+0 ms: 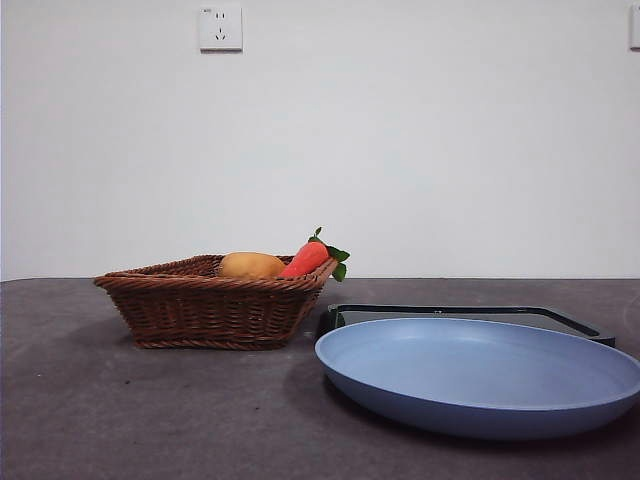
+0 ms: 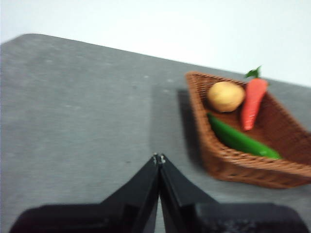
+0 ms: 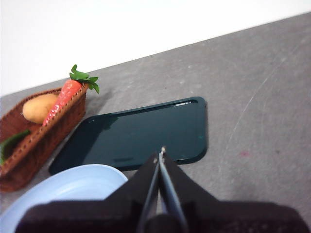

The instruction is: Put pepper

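The pepper (image 2: pixel 241 140) is found lying inside the wicker basket (image 2: pixel 243 167), along its near wall, with the potato (image 2: pixel 226 96) and the carrot (image 2: pixel 252 102) beside it; the carrot's leafy end is propped on the rim. From the front the pepper is hidden by the basket wall (image 1: pixel 215 310), and only potato (image 1: pixel 251 265) and carrot (image 1: pixel 307 258) are seen above it. A dark tray (image 3: pixel 141 133) is set on the grey bench (image 1: pixel 150 420) just beside the basket, and a blue plate (image 1: pixel 480 375) is placed in front of the tray. The left tool (image 2: pixel 159 158) is held over bare bench near the basket, its jaws pressed together. The right tool (image 3: pixel 161 154) is held above the tray's edge, jaws likewise pressed together, nothing gripped.
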Tool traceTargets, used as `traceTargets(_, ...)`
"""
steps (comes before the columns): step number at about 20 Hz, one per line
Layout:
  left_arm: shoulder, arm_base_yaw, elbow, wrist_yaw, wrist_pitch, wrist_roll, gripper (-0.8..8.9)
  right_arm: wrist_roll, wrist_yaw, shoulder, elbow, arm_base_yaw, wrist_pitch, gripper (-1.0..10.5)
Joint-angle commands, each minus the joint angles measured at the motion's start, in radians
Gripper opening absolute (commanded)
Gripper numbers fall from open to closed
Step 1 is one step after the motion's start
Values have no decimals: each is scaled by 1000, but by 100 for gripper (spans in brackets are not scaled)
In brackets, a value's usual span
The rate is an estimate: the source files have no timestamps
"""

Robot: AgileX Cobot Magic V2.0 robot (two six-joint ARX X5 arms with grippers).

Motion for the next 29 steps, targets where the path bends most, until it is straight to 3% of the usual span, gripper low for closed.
traceTargets(1,-4,2,6,43,11,-60,6,111,0,-1,10,0,9,5)
traceTargets(8,39,2,145,74,-61,-83,6,154,-6,79,132,0,-2,5)
traceTargets(11,106,2,231,122,-104,-71,6,146,-57,153,226,1,-17,5)
traceTargets(15,231,2,355,232,-158,-35,6,68,-105,284,404,2,-157,5)
traceTargets(20,400,2,518,385,-282,83,6,-91,-183,461,647,2,-435,5)
traceTargets(23,491,2,614,462,-377,153,6,-177,-186,561,780,3,-613,5)
traceTargets(29,620,0,771,521,-571,267,6,-322,-185,705,947,3,-890,5)
